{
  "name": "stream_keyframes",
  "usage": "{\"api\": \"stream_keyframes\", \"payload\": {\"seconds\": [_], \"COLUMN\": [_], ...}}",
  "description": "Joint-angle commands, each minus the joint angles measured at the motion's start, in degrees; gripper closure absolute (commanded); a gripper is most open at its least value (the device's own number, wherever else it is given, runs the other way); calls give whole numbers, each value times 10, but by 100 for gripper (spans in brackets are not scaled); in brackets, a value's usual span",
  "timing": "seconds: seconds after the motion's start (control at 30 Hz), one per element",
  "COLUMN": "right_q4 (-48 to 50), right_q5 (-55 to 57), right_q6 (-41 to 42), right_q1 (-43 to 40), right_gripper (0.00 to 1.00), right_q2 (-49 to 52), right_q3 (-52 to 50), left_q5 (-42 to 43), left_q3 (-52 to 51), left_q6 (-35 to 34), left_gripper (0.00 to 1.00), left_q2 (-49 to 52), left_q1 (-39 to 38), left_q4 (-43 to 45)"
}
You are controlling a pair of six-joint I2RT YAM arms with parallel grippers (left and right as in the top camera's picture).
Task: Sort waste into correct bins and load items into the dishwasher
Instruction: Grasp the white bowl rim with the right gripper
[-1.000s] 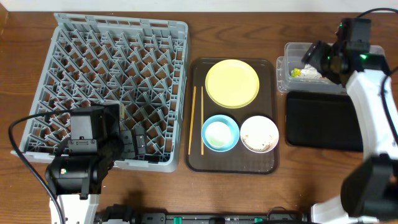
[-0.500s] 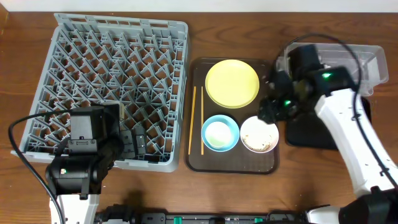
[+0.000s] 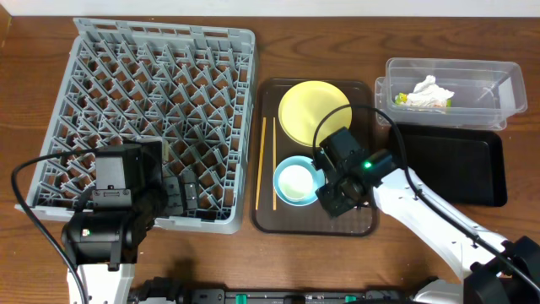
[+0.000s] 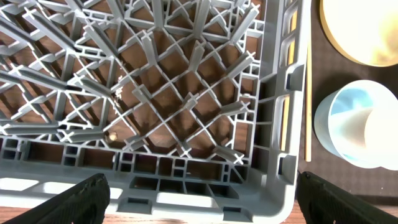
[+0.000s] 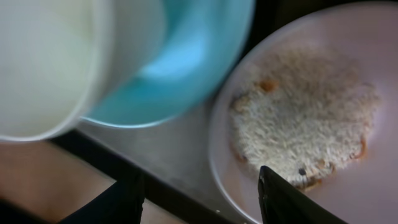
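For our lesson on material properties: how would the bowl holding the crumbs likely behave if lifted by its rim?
The bowl looks rigid and smooth, so it would probably keep its shape but might slip. The crumbs lie in a loose heap, so tilting would likely spill them.

Overhead faces straight down; wrist views close; all share blue bowl.

White bowl: cut by the right wrist view's right and bottom edges; overhead, mostly under the right arm.
Light blue bowl: blurred, cropped at top.
White cup: blurred, cropped at top and left.
Right claw: only its blurred dark tips show.
Left claw: only its tips, at the bottom corners.
Yellow-green plate: cropped by the left wrist view's corner.
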Motion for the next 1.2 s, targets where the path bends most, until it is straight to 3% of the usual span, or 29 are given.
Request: {"api": "stream_keyframes", "payload": {"seconds": [0.0, 0.1, 0.4, 0.57, 0.8, 1.17], "right_q4": [28, 47, 103, 118, 122, 126], "right_q5": [45, 45, 37, 51, 69, 58], "right_q6": [53, 53, 55, 55, 55, 66], "right_q1": [8, 8, 8, 8, 8, 8], "right_gripper": [48, 58, 74, 76, 90, 99], "right_q2": [-10, -10, -10, -10, -10, -11], "right_q3": [-26, -46, -91, -91, -91, -80], "left_q5": [1, 1, 1, 1, 1, 1], "left_q3": [10, 10, 10, 10, 10, 10], "left_q6": [-5, -5, -5, -5, -5, -5], "left_gripper": [4, 4, 4, 4, 4, 4], "left_q2": [0, 0, 0, 0, 0, 0], "left_q1": [3, 3, 3, 3, 3, 3], "left_q4": [-2, -1, -2, -2, -2, -2]}}
